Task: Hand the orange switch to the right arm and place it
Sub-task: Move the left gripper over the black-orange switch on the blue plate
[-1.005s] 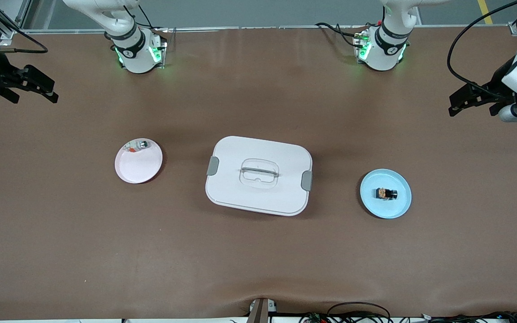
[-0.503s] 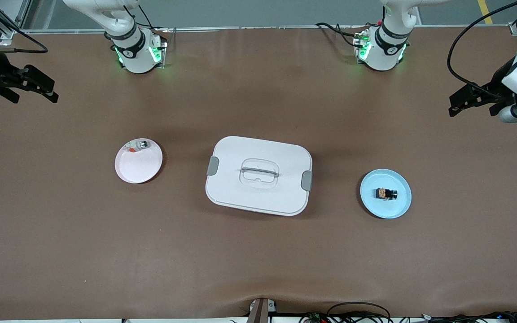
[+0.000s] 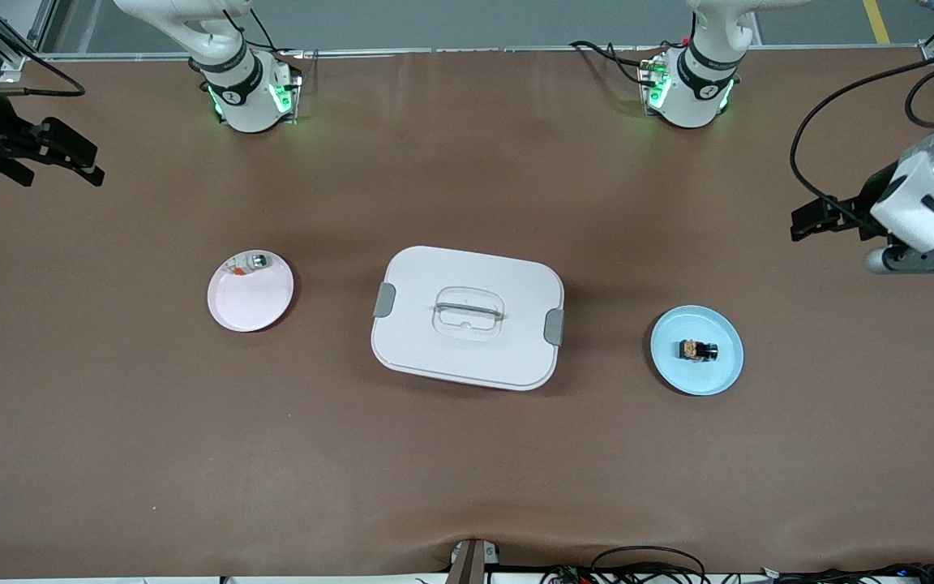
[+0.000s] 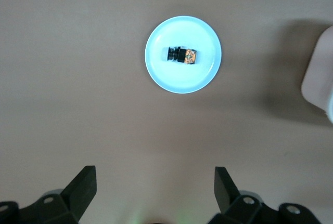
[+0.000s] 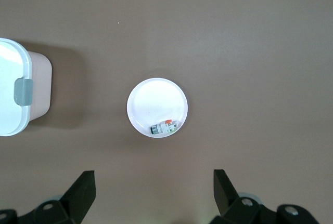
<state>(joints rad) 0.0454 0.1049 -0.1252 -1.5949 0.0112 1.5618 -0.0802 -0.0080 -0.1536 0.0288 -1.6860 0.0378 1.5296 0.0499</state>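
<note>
Notably, the orange switch (image 3: 696, 349) lay untouched at the middle of the blue plate (image 3: 722, 375), toward the left arm's end of the surface (image 3: 467, 470). In the left wrist view the switch (image 4: 181, 55) showed its black body with the orange part at one end, lying flat on the plate (image 4: 161, 70).

Left tool (image 3: 814, 217) hung over bare surface, well apart from the plate, fingers (image 4: 83, 185) spread wide and empty. Right tool (image 3: 70, 161) waited over its own end of the surface, fingers (image 5: 82, 188) likewise spread, nothing between them.

Risks, as judged from this state:
- Switch is tiny against the wide-spread fingers; a slightly off-centre descent could nudge it across the smooth plate rather than pinch it.
- Fingers closing low could catch the plate rim and tip or drag the plate.
- A grip across the whole body would leave the right tool little to take hold of at handover; the piece could drop between the tools.
- A second small silver-white piece with a red bit (image 3: 250, 263) sat on the pink plate (image 3: 252, 304), beside the white lidded box (image 3: 467, 318); confusing the two would spoil the run.
</note>
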